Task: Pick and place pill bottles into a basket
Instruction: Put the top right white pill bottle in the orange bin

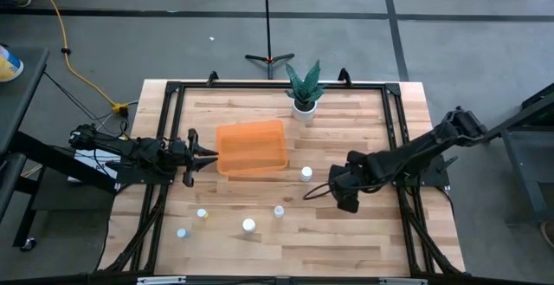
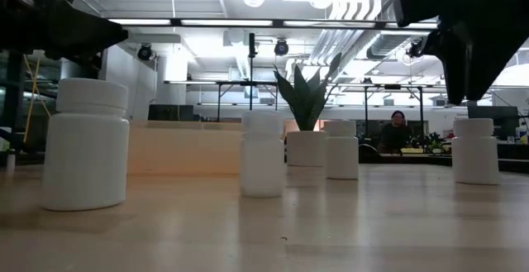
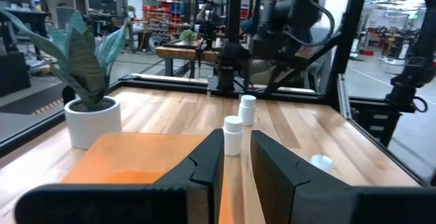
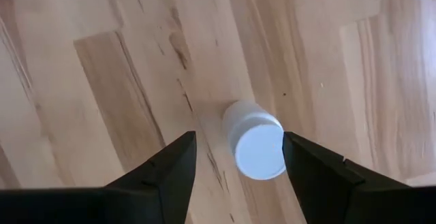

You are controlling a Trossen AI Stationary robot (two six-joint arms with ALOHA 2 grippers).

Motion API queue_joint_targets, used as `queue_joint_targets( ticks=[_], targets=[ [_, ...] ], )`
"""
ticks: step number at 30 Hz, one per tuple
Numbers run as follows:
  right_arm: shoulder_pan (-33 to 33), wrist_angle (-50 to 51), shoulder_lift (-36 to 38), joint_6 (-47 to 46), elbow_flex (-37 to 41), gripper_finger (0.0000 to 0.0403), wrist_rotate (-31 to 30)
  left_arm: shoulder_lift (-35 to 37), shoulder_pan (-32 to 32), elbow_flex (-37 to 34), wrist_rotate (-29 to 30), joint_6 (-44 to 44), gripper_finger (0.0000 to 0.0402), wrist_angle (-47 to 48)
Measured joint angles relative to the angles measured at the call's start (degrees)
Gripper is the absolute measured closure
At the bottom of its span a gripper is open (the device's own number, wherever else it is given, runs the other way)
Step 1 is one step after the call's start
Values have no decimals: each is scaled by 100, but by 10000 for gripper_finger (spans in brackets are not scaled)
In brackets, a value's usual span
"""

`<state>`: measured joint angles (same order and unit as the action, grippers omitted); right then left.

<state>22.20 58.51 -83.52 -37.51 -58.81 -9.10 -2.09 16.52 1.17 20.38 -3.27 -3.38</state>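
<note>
The orange basket (image 1: 251, 147) rests on the wooden table, left of the middle. Several white-capped pill bottles stand upright on their bases: one (image 1: 305, 173) to the right of the basket, others (image 1: 279, 210) (image 1: 248, 225) (image 1: 202, 214) nearer the front edge. My right gripper (image 4: 238, 139) points down, open, above one more bottle (image 4: 253, 139). Its fingers are still above that bottle's cap without touching it. In the high view the gripper (image 1: 344, 200) hides this bottle. My left gripper (image 3: 236, 142) waits level at the basket's left wall, its fingers a little apart and nothing between them.
A white pot with a green plant (image 1: 304, 90) stands at the table's far edge. A black metal frame (image 1: 394, 138) runs along the table's sides. Bare wood lies between the basket and the front bottles. A person (image 2: 397, 130) sits far behind the table.
</note>
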Motion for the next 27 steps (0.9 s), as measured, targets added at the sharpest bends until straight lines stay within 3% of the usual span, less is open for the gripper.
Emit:
queue_joint_targets(
  ticks=[11, 27],
  targets=[
    [0, 196, -49, 6, 0, 143, -405, -1, 0, 0, 20, 0, 293, 7],
    [-2, -208, -49, -350, 617, 146, -202, -2, 1, 0, 37, 1, 293, 15]
  ],
)
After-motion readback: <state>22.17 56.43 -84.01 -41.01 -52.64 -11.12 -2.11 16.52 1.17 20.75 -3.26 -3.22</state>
